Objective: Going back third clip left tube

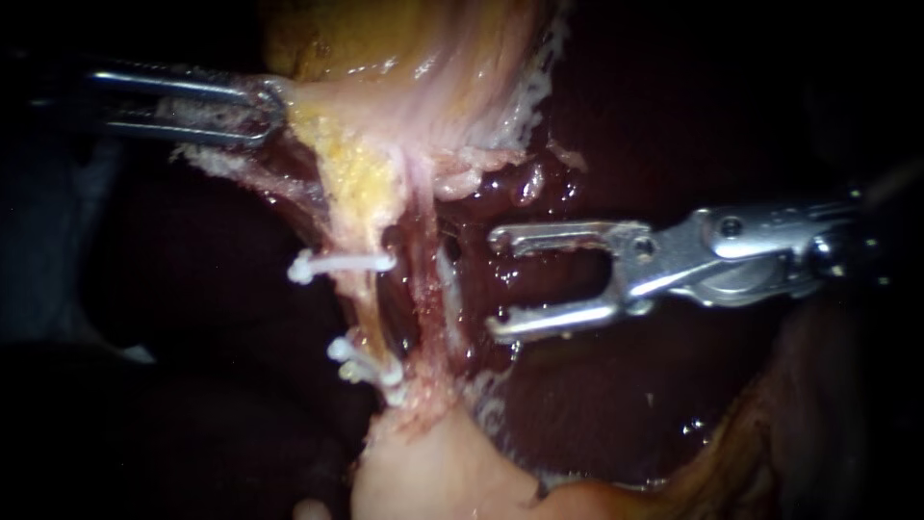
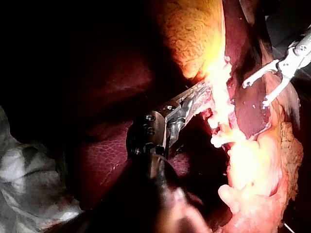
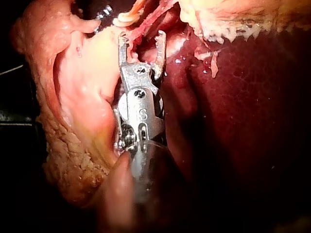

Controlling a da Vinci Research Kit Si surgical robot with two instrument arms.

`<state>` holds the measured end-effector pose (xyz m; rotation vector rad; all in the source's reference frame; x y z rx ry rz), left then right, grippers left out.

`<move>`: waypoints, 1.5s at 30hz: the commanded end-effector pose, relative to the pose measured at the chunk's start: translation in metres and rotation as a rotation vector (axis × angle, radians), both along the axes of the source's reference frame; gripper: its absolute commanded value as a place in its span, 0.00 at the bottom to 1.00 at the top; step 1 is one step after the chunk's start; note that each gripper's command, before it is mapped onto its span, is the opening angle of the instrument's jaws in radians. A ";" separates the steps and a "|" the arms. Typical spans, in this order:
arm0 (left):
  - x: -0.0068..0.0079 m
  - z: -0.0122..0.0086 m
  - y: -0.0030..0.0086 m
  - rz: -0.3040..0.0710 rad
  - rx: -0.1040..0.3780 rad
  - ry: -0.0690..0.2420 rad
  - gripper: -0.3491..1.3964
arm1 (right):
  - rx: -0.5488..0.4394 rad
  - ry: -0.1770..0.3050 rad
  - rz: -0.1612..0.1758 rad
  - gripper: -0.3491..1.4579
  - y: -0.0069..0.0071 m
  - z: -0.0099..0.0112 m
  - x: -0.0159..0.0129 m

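Right instrument (image 1: 500, 282) sits closest to the lens, off to the liver side of the left tube (image 1: 364, 299). Pincer stands apart and empty, with no clip loaded and nothing between the jaws. The tips point toward the tube but stay clear of it.

Left tube runs stretched and pale-yellow down the middle of the field. It carries three white clips: an upper clip (image 1: 342, 262) across it, and a lower pair (image 1: 366, 364) close together further down. Right tube (image 1: 423, 260), pinker, lies just beside the left tube, between it and the open jaws.

Left instrument (image 1: 272, 114) is up past the tube's upper end. Its pincer is clamped on a pale tissue fold (image 1: 318, 106) and holds the tubes taut.

Liver (image 1: 597, 404) is dark and wet under the right instrument.

Reading: clips look seated, so the job in hand is to draw the right instrument clear.

Hazards from here:
- The open jaw tips are near the right tube. A sideways drift instead of a straight pull could hook or nick it.
- The lower jaw rides low over the liver, and a dip would scrape its surface.
- A harder pull by the left instrument on the taut tube could tear the fold or shift the upper clip.
- Closing the pincer too near the tubes could pinch a loose strand.
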<state>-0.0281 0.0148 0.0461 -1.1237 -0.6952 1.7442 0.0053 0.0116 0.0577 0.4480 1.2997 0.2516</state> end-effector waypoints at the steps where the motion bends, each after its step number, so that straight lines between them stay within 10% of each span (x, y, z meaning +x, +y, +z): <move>1: 0.0000 0.0000 0.0000 0.000 0.000 0.000 0.00 | -0.001 0.003 -0.005 0.47 -0.0001 -0.0002 -0.0006; 22: -0.0002 0.0014 0.0001 0.000 -0.005 0.001 0.00 | -0.055 -0.053 -0.060 0.47 -0.0007 -0.0022 -0.0039; 45: -0.0049 0.0068 -0.0008 0.024 -0.013 0.016 0.00 | -0.060 -0.052 -0.061 0.47 -0.0007 -0.0024 -0.0042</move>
